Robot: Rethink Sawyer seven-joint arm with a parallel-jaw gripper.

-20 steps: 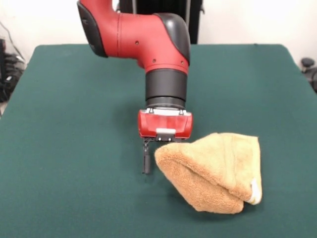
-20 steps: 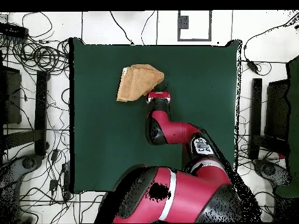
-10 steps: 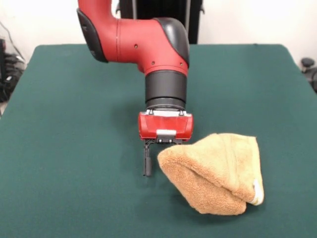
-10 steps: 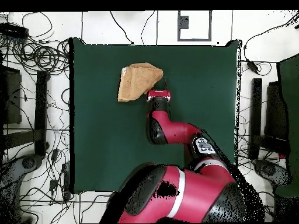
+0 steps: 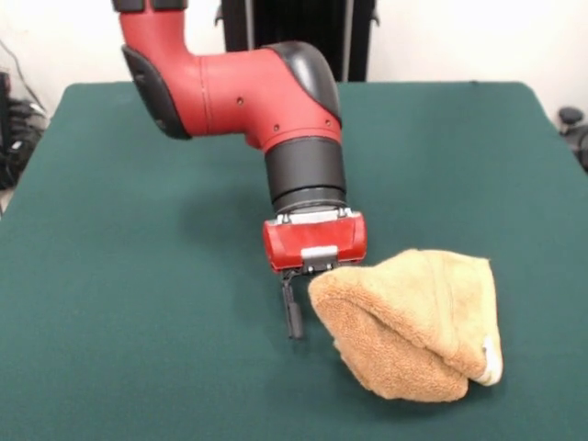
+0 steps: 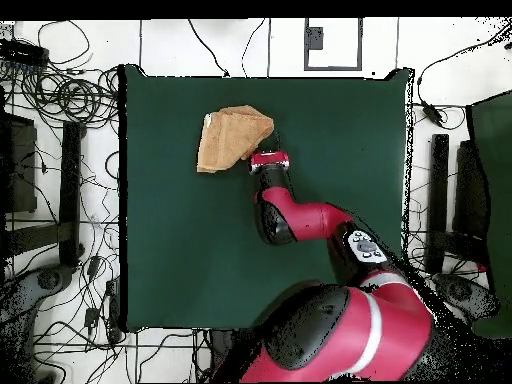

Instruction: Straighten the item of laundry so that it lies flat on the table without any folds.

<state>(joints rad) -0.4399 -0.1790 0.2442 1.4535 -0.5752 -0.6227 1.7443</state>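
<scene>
Towel [image 5: 413,323] dragged sideways, folded on table [image 5: 138,322].

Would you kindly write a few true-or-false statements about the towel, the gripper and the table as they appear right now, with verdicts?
1. The towel lies flat with no folds. False: it is folded over itself in a bunched heap.
2. The gripper is at the towel's edge, low over the table. True.
3. The table's surface is dark green. True.
4. The towel hangs off the table's edge. False: it rests wholly on the table.
5. A small white tag shows on the towel. True.
</scene>
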